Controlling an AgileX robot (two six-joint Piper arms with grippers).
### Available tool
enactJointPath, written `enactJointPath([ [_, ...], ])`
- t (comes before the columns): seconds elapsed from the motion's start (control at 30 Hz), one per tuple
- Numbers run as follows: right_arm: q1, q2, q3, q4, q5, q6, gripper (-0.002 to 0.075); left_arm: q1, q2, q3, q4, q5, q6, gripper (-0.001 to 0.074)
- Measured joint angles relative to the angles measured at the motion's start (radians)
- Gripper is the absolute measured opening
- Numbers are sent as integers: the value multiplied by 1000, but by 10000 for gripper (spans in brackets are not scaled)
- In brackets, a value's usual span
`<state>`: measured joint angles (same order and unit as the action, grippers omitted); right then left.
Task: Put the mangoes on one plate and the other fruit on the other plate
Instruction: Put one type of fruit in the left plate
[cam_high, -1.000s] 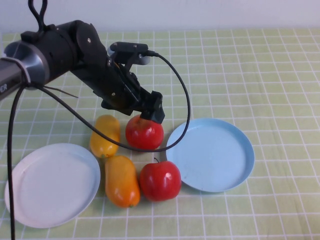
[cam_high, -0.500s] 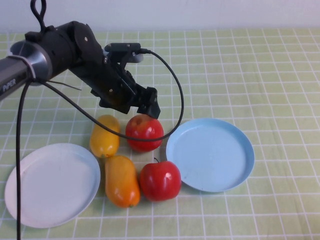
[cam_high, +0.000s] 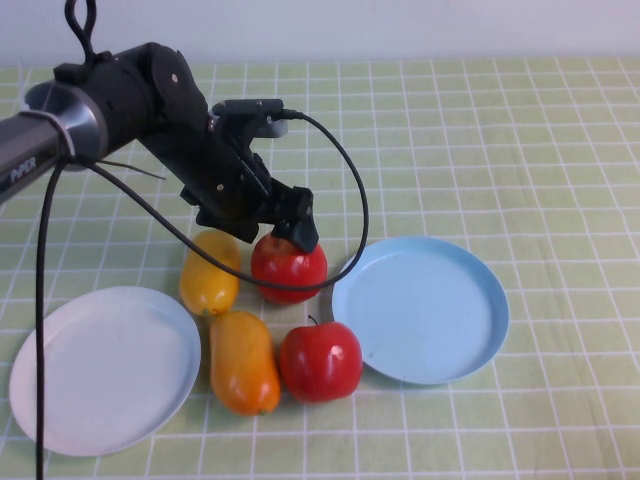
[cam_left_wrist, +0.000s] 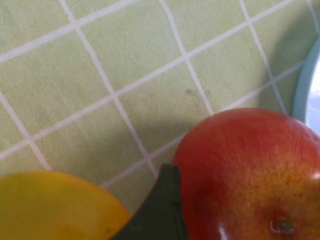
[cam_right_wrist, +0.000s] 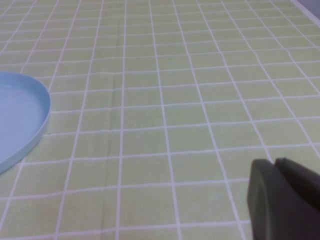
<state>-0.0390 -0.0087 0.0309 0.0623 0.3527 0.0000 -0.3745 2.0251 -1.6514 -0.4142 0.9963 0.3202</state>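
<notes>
Two red apples lie between the plates: the far one (cam_high: 288, 268) and the near one (cam_high: 320, 362) with a dark stem. Left of them lie two mangoes, a yellow one (cam_high: 209, 272) and a deeper orange one (cam_high: 243, 362). My left gripper (cam_high: 292, 234) is down over the top of the far apple (cam_left_wrist: 250, 170), open, with one dark finger (cam_left_wrist: 160, 210) between that apple and the yellow mango (cam_left_wrist: 55, 207). The blue plate (cam_high: 430, 310) and the white plate (cam_high: 100, 370) hold nothing. My right gripper (cam_right_wrist: 287, 200) is shut, low over the cloth, right of the blue plate (cam_right_wrist: 20, 115).
A green checked cloth (cam_high: 520, 150) covers the whole table. The left arm's black cable (cam_high: 362, 200) loops down past the far apple, close to the blue plate's rim. The right arm does not show in the high view.
My left gripper has come down a little onto the far apple. The apple and the other fruit have stayed in place.
</notes>
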Motion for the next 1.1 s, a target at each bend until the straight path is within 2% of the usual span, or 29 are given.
enactJointPath([
  [0.6,0,0,0,0,0,0,-17,12,50,-24,-8,-21,-21,666],
  [0.77,0,0,0,0,0,0,-16,12,63,-62,0,31,-21,600],
  [1.1,0,0,0,0,0,0,-16,12,-13,-162,51,209,-21,596],
])
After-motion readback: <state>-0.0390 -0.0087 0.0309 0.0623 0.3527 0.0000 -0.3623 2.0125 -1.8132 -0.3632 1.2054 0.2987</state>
